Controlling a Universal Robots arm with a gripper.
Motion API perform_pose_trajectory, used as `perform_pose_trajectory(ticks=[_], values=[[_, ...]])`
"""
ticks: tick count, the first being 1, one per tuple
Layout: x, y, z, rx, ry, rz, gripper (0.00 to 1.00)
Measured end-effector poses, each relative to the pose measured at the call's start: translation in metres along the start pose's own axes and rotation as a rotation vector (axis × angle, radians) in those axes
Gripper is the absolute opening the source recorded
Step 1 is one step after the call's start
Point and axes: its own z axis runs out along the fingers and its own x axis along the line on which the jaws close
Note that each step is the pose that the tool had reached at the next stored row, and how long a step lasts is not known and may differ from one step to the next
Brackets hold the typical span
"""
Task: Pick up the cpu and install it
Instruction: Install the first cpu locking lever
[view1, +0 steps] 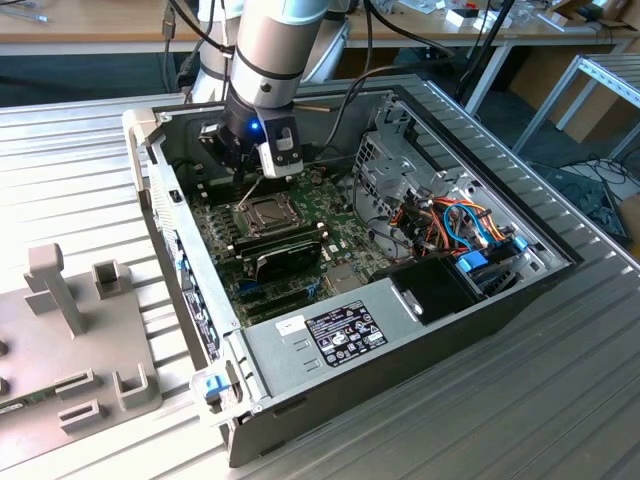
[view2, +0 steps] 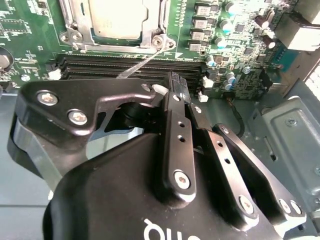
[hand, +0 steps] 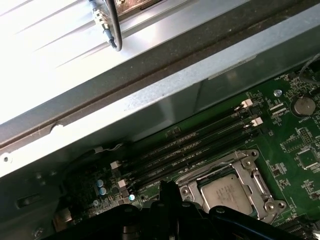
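Note:
The cpu is a small square chip with a dull silver top. It lies flat inside the socket's metal frame on the green motherboard. In the first wrist view the cpu sits in the same frame, beside the black memory slots. In the exterior view my gripper hangs just above the board, behind the socket. The black fingers are pressed together with nothing between them, over the memory slots. A thin wire lever stands up from the socket's corner toward the gripper.
The open computer case rests on a ribbed metal table. A black module sits in front of the socket. The drive cage, coloured cables and power supply crowd the exterior view's right. Grey fixtures stand at its left.

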Motion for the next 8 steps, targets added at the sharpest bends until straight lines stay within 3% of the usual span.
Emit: perform_pose_trajectory(ticks=[8], values=[[-0.0025, -0.0002, 0.0011, -0.0015, -0.0027, 0.019, 0.11]])
